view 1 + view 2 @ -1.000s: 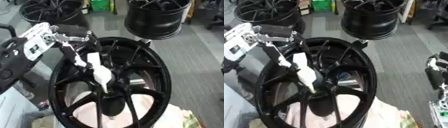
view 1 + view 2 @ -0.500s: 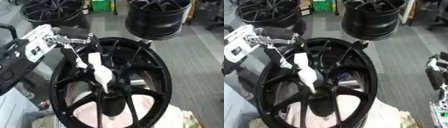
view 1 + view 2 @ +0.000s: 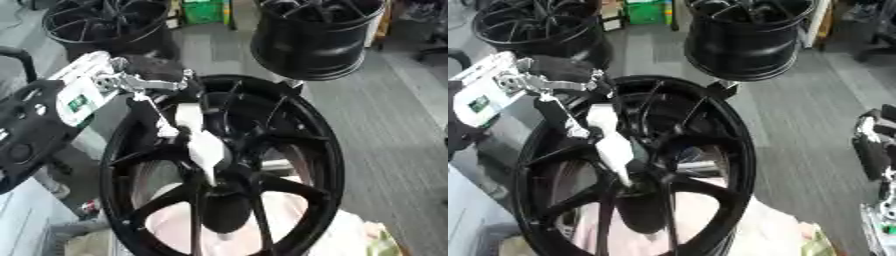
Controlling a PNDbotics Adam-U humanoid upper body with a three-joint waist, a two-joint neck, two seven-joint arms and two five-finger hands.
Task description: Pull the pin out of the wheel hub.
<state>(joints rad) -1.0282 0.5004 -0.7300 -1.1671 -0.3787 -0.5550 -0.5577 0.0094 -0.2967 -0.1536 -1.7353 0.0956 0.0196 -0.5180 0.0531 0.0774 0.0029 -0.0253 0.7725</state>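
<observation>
Nearest the camera, pale cloth (image 3: 289, 220) showed through the lower spokes of the black wheel (image 3: 306, 130), which lay roughly flat and filled the middle of both views. The white pin (image 3: 203, 142) sat with its lower tip at the wheel hub (image 3: 229, 187) and ran up and to the left, long axis tilted toward the upper left rim. Whether the tip was seated in the hub bore or already free, I couldn't tell.

The left hand (image 3: 153, 82) was at the pin's upper end, dark fingers curled down over the top of it, apparently holding it. So the pin lay below and to the right of the hand; my read is the pull should go along the pin's axis, up and left, away from the hub. The left arm was clearly the nearer one.

The right eye view alone showed the right hand (image 3: 875, 150), idle at the right edge, well apart from the wheel; couldn't tell its finger state. The left eye view didn't show it at all.

Further back, two more black wheels (image 3: 319, 35) stood on the grey floor (image 3: 394, 125).
</observation>
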